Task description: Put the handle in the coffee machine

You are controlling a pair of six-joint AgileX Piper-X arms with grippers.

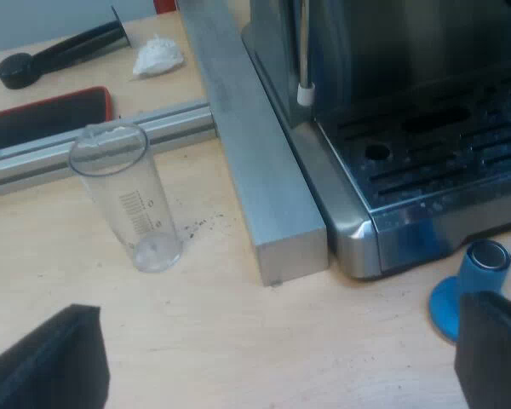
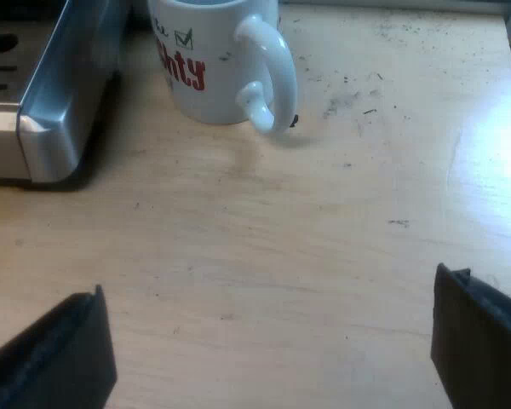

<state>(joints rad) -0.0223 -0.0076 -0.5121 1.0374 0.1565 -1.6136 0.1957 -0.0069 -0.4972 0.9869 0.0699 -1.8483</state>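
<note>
Item sought: metal holder with dark handle. I find no certain match. The likeliest candidate is a black tapered bar (image 1: 60,51) with a rounded end. It lies flat on the pale wooden tabletop (image 1: 204,332) past the slim aluminium rail (image 1: 68,153), well apart from the steel espresso machine (image 1: 426,145). A red scrap (image 1: 163,5) shows near the white crumpled wad (image 1: 157,56); I cannot tell whether it belongs to the bar. Handling, as I judge it: stiff and smooth-sided, with a thin dark flat end, so apt to swing or roll. It is best taken across the middle of the dark shaft, leaving the flat end free to enter the machine's front. Left tool (image 1: 268,366): fingers spread wide, holding nothing, hovering over the tabletop near the clear measuring glass (image 1: 123,200), which stands upright and looks easy to tip. The blue tamper (image 1: 473,290) sits just beside one finger, at the machine's corner. Right tool (image 2: 268,349): fingers likewise spread wide and empty, over bare tabletop. The white mug (image 2: 213,60) with red lettering stands near the machine's corner.
</note>
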